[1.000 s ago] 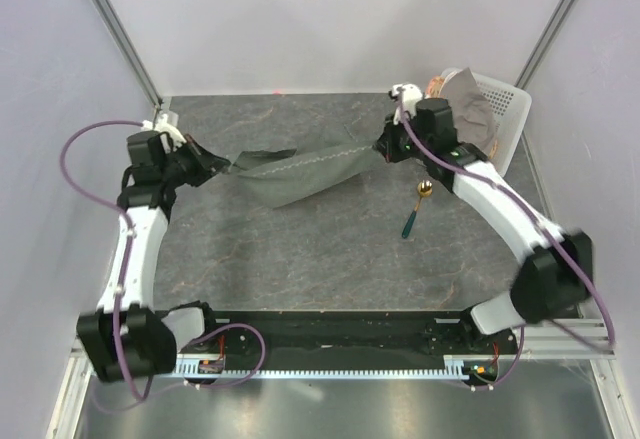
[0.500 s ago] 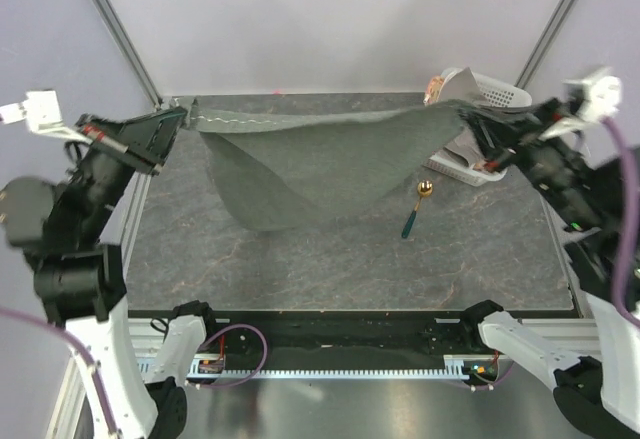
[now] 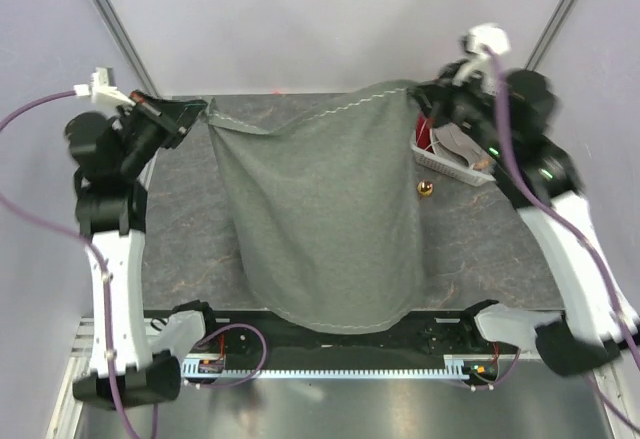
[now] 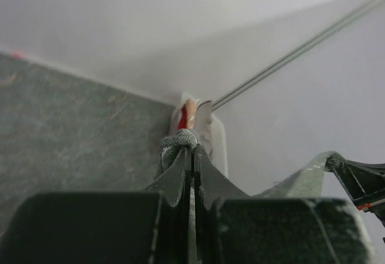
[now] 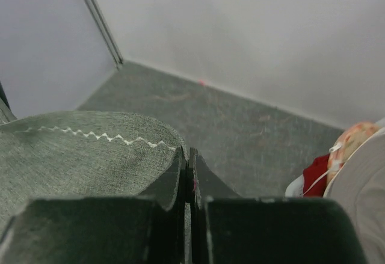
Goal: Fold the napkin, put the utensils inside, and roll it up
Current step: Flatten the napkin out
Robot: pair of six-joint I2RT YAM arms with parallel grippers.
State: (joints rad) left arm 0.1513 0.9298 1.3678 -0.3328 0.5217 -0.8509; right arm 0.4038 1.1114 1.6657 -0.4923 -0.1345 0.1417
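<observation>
The dark grey-green napkin hangs spread out as a wide sheet, held high by its two top corners, its lower hem near the table's front edge. My left gripper is shut on the left top corner, which bunches at its tips in the left wrist view. My right gripper is shut on the right top corner, where the zigzag-stitched hem runs into the jaws. Only the gold bowl of the spoon shows beside the napkin's right edge; its teal handle is hidden behind the cloth.
A white basket with a paler cloth and something red stands at the back right, under my right arm; it also shows in the right wrist view. The dark mottled table is walled by pale panels.
Both arms have lifted the napkin by its corners and spread it, from a slack band held between the grippers to a hanging sheet. It now hides the spoon's handle.
</observation>
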